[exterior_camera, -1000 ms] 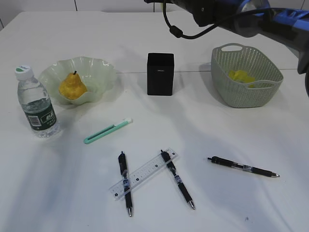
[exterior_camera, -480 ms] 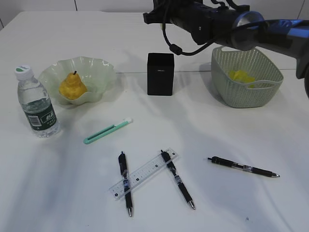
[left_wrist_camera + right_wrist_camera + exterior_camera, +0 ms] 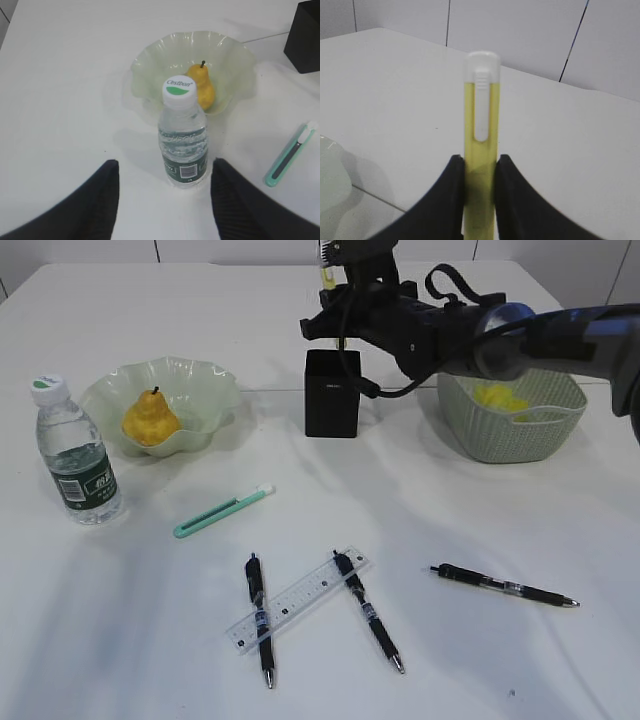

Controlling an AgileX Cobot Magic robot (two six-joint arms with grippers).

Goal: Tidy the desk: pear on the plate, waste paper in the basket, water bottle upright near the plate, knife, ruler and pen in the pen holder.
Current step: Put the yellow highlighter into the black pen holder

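1. Exterior view is showing the right gripper (image 3: 340, 335) hanging just above the holder (image 3: 332, 392), far centre on the desk (image 3: 480, 660).
2. Its fingers (image 3: 447, 200) are clamping an upright yellow utility knife with a white end and slider.
3. Left gripper (image 3: 162, 200) is standing with jaws apart, empty, just near of the upright bottle (image 3: 183, 135); the cap is reading "Cestbon".
4. Pear (image 3: 150, 420) is sitting in the plate (image 3: 205, 390), right of the bottle.
5. Paper (image 3: 500, 397) is lying in the basket (image 3: 500, 435), far right.
6. Knife (image 3: 222, 512), ruler (image 3: 297, 600) and three black pens (image 3: 260, 620) are lying near, the ruler crossing two pens.
7. Holder lettering is too small to read.
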